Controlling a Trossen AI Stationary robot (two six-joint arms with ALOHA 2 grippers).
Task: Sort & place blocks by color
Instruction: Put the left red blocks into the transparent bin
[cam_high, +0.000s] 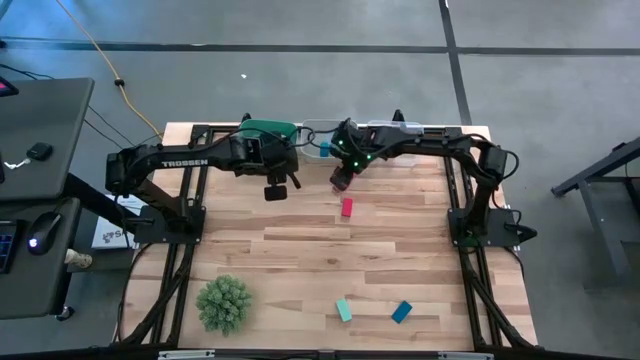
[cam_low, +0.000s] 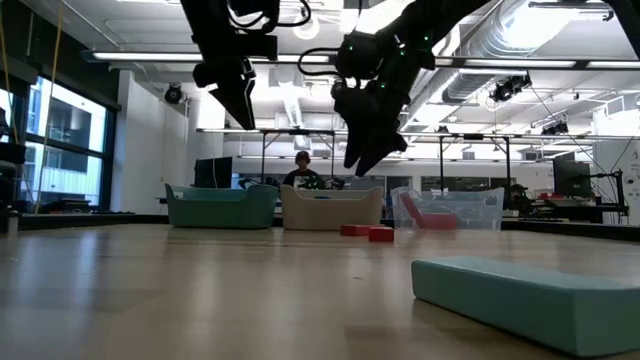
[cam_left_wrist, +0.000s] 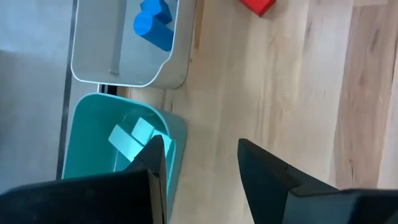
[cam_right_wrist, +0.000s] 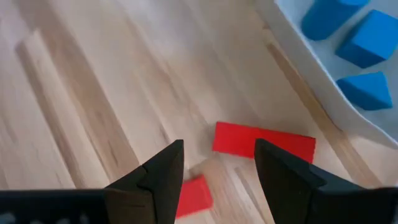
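Right gripper (cam_right_wrist: 214, 171) hangs above the bare wood with its fingers spread and nothing between them; in its wrist view a red bar (cam_right_wrist: 264, 141) lies flat just beyond the fingertips, and a smaller red block (cam_right_wrist: 193, 194) is partly hidden behind one finger. From above, only one red piece (cam_high: 347, 207) can be made out below that gripper, so the two cannot be told apart there. Left gripper (cam_left_wrist: 202, 165) is also open and empty, raised near the far edge beside the teal bin (cam_left_wrist: 177, 146), whose light teal blocks (cam_left_wrist: 130, 138) are partly covered by a finger. Next to it, the white bin (cam_left_wrist: 177, 68) holds blue blocks (cam_left_wrist: 153, 23), cut off by the picture's edge. A clear bin (cam_low: 470, 212) at the far right is hard to read, though something red shows inside. Near the front edge lie a teal bar (cam_high: 344, 310) and a blue block (cam_high: 401, 312), apart from each other, with a green spiky ball (cam_high: 224, 302) well to their left.
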